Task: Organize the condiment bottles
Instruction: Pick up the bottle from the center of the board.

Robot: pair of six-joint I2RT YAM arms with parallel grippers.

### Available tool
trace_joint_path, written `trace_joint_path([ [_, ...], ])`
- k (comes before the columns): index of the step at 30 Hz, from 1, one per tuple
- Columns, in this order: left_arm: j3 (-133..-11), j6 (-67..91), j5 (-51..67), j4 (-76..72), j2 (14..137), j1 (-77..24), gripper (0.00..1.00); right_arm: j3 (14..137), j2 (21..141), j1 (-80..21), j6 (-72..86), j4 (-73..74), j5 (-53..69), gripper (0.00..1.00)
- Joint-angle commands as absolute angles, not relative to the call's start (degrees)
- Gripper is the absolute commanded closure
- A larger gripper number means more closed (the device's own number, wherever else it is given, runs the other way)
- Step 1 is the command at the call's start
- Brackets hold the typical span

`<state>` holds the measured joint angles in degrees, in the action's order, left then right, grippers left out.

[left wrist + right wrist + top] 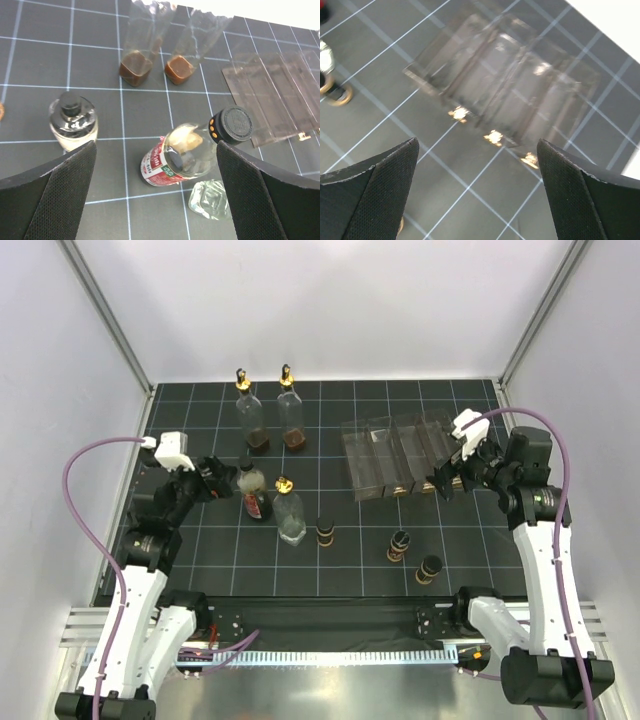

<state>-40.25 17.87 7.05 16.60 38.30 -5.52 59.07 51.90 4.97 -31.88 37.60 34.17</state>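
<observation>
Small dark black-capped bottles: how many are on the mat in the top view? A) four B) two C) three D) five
C: three show, the left small bottle, the middle small bottle and the right small bottle, all on the mat, nearer the arms than the rack.

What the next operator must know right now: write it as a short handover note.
Left gripper: fingers open, empty, close beside the red sauce bottle.
Right gripper: fingers open, empty, at the near right corner of the clear rack.
Bottles: gold-topped bottles stand at the back, a third next to the sauce bottle. Three small dark bottles are spread along the near side.
Done: nothing yet, and no bottle is in the rack.
Left: all seven bottles to organize.
</observation>
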Motion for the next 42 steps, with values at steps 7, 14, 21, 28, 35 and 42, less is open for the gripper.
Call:
trace_joint_path([
  [7,-41.48,18.46,11.95,16.52,39.11,-5.36,0.0,66.0,57.47,3.78,-41.66,50.27,43.16,0.0],
  [14,-41.31,17.93,11.34,16.96,38.5,-5.36,0.0,63.38,61.61,-5.85,-46.05,57.3,39.13,0.0],
  [21,-41.31,17.49,9.5,17.49,37.53,-5.36,0.0,56.52,60.82,-15.21,-47.28,54.58,34.27,0.0],
  [28,-41.31,17.4,8.53,17.67,36.91,-5.36,0.0,54.41,60.38,-15.82,-51.76,54.67,34.63,0.0],
  [35,-41.22,17.05,8.0,17.93,36.65,-5.36,0.0,50.2,60.73,-16.61,-58.0,55.11,36.91,0.02],
  [42,-41.22,17.05,8.17,17.93,36.56,-5.36,0.0,47.46,61.0,-16.96,-61.52,54.58,38.67,0.02],
])
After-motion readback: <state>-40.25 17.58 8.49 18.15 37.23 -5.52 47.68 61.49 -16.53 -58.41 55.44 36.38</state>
